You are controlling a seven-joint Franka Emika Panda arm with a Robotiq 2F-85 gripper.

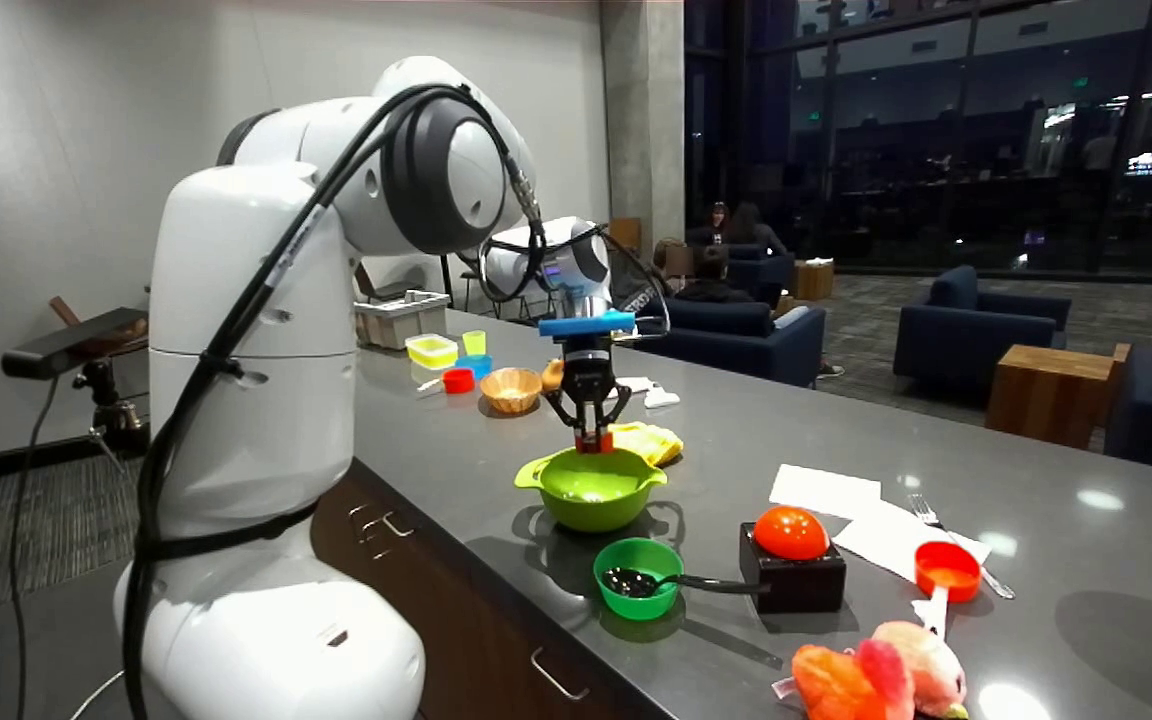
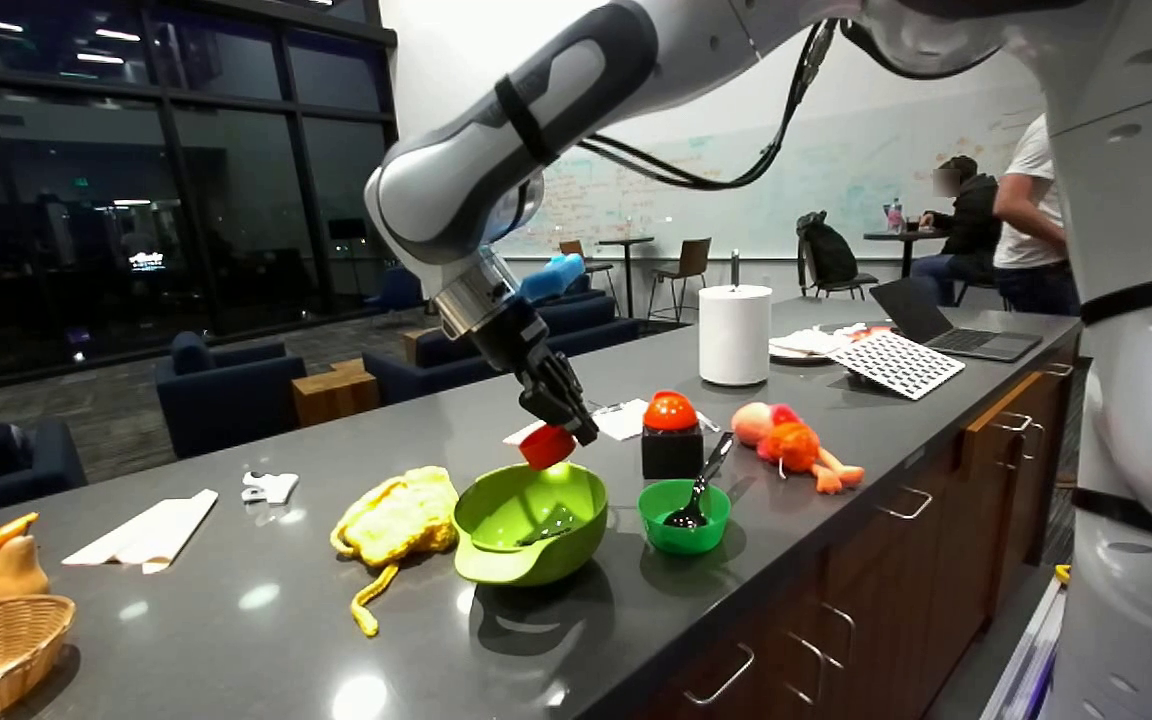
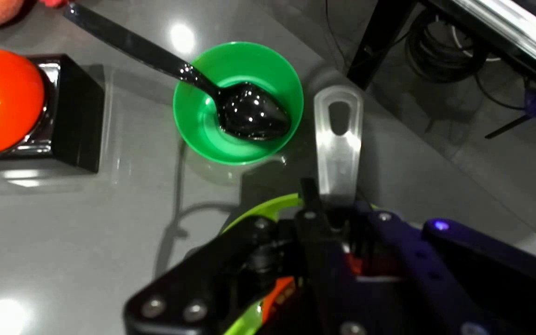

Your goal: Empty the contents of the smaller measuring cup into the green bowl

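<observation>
Tool (image 1: 592, 427) pinched tight on handle (image 3: 338, 163) of smaller measuring cup (image 2: 546, 447), cup tilted below it, seemingly just above green bowl (image 1: 591, 515)

Windows (image 2: 226, 180): are standing dark, with lights (image 2: 118, 35) glowing
Whiteboard (image 2: 761, 225): is bearing handwriting (image 2: 586, 205)
Gray carpet (image 1: 861, 330): is lying under navy armchairs (image 1: 986, 320)
Wooden cube (image 1: 1056, 395): is standing nearby

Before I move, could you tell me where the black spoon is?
In an exterior view, right of centre: the black spoon leans in the small green tub, right of the lime bowl, in front of the black box.
</observation>
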